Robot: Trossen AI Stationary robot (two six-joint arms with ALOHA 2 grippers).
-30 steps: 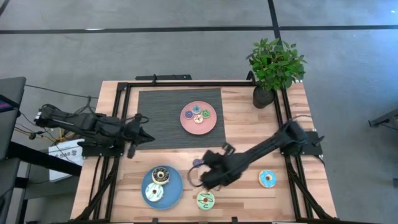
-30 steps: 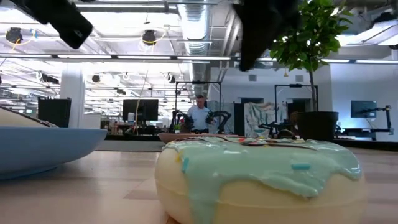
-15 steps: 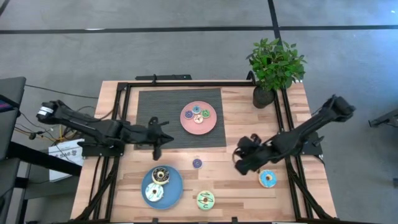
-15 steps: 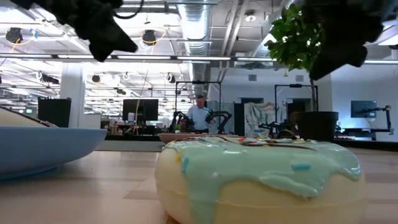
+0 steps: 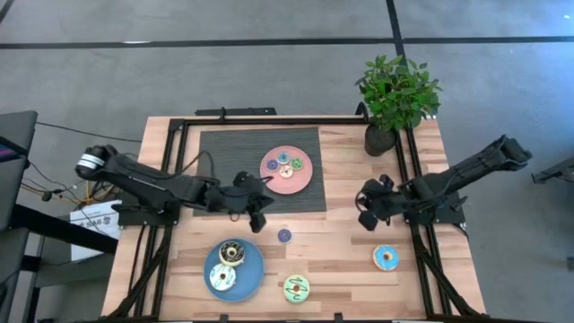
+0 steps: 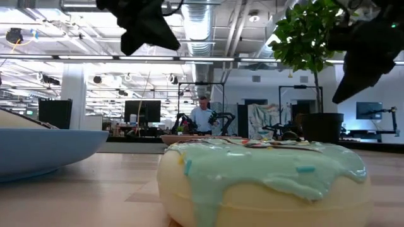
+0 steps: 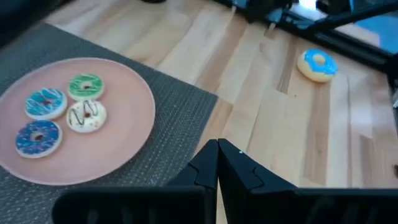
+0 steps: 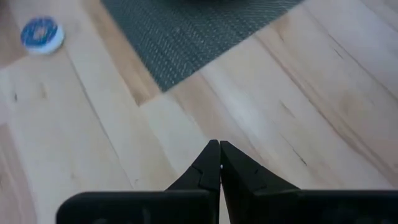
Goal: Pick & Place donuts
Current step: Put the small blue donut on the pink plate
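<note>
left gripper [image 5: 257,218]: fingers pressed together, nothing between them. Hangs over the near edge of the dark grey ribbed mat [image 5: 229,170], just beside the round pink plate [image 5: 300,182]. The left wrist view shows the two dark fingers [image 7: 233,163] meeting with no gap.
right gripper [image 5: 366,213]: fingers together, empty. Over bare wood on the right side of the light wooden table [image 5: 345,260], apart from every donut. The right wrist view shows the closed fingers [image 8: 216,163] above the wood.
pink plate load: four small donuts. Blue-iced [image 7: 39,137], light-blue-iced [image 7: 46,102], green-iced [image 7: 86,86], white-iced with dark drizzle [image 7: 87,116]. All lie flat and close together.
round blue plate [image 5: 251,269]: at the front left of the table. Holds a brown-iced donut [image 5: 231,252] and a white-iced donut [image 5: 221,278].
loose small purple-blue donut [image 5: 284,235]: on bare wood between the mat and the front edge, near the left gripper but not touching it.
large lime-green-iced donut [image 5: 296,288]: at the front edge, just right of the blue plate. It fills the foreground of the low view.
large light-blue-iced donut [image 5: 387,257]: front right, on bare wood, below the right gripper in the high view.
potted green plant [image 5: 393,99]: at the back right corner.
</note>
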